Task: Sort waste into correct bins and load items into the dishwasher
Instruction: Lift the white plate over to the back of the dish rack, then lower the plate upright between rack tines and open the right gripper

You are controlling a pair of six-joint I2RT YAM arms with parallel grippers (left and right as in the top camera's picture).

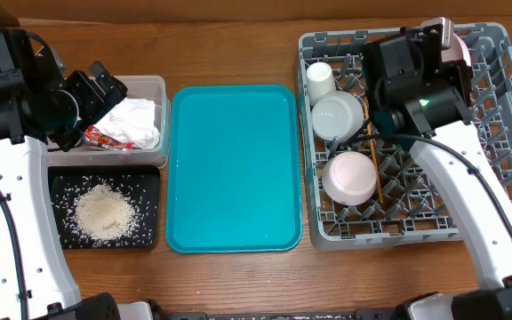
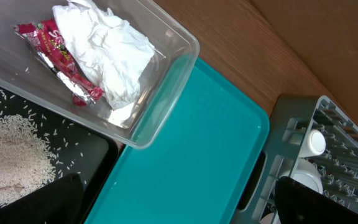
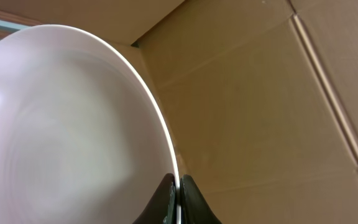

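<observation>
My left gripper (image 1: 105, 84) hangs open over the clear tub (image 1: 154, 82), nothing between its fingers. In the tub lie the crumpled white napkin (image 2: 110, 56) and the red wrapper (image 2: 58, 59). Rice grains (image 1: 103, 213) are heaped in the black tray (image 1: 149, 182). My right gripper (image 3: 178, 186) is shut on the rim of the pink plate (image 3: 67, 124), held on edge above the far side of the grey dish rack (image 1: 496, 107). A white cup (image 1: 319, 80), two pale bowls (image 1: 336, 116) (image 1: 349, 175) and chopsticks (image 1: 376, 164) sit in the rack's left part.
A teal serving tray (image 1: 229, 169) lies between the bins and the rack, with nothing on it. The right arm's body hides part of the rack's middle. A cardboard wall stands behind the plate in the right wrist view.
</observation>
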